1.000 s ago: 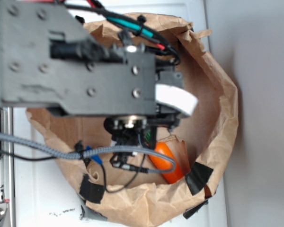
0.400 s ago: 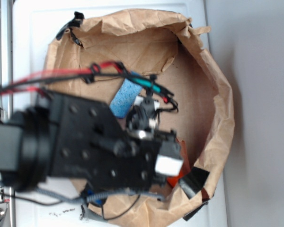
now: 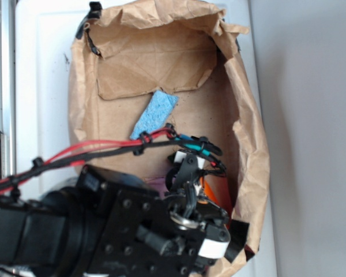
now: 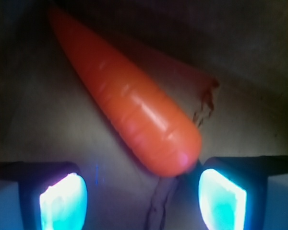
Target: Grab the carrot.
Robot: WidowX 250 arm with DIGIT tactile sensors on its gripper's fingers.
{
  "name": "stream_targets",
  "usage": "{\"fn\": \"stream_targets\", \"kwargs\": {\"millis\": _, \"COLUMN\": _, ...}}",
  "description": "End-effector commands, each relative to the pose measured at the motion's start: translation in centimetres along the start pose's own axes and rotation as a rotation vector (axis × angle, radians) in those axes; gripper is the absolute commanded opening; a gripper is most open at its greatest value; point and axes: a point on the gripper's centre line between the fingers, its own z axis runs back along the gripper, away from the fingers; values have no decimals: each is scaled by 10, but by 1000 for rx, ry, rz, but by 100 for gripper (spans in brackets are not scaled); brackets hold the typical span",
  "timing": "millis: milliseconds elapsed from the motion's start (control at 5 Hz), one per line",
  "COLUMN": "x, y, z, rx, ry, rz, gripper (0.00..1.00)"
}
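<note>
White tabletop (image 3: 46, 86) lies under a crumpled brown paper bag (image 3: 251, 133) that is cut open and taped down with black tape, so its walls fence in what lies inside.

Low in the exterior view, the black robot gripper (image 4: 143, 194) reaches down into the lower right part of the bag. In the wrist view its two fingers sit at the bottom left and bottom right of the frame, with glowing blue-green pads (image 4: 62, 201). They are spread wide apart and hold nothing.

Between them, a bit toward the right finger, is the fat end of the glossy orange toy carrot (image 4: 134, 115). It lies on the bag floor, slanting up to its thin tip at the upper left of the wrist frame. Its fat end seems to sit very near the right pad, but touching cannot be told. In the exterior view only a strip of orange (image 3: 210, 190) shows beside the arm, close to the right wall.

The wide gap probably leaves room for the fingers to drop on both sides of the carrot before squeezing.

Farther up in the bag, well apart from the gripper, lies a flat light-blue sponge (image 3: 154, 114). Red and black wires (image 3: 98, 149) run along the arm.
</note>
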Motion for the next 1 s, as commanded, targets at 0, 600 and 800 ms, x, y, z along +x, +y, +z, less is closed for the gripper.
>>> {"fn": "stream_targets", "kwargs": {"millis": 0, "x": 11, "y": -13, "z": 8, "rx": 3, "ry": -139, "rz": -59, "gripper": 100}}
{"fn": "stream_targets", "kwargs": {"millis": 600, "x": -10, "y": -14, "z": 14, "rx": -20, "ry": -211, "rz": -197, "gripper": 100}}
{"fn": "stream_targets", "kwargs": {"millis": 800, "x": 4, "y": 0, "z": 4, "rx": -17, "ry": -199, "rz": -165, "gripper": 0}}
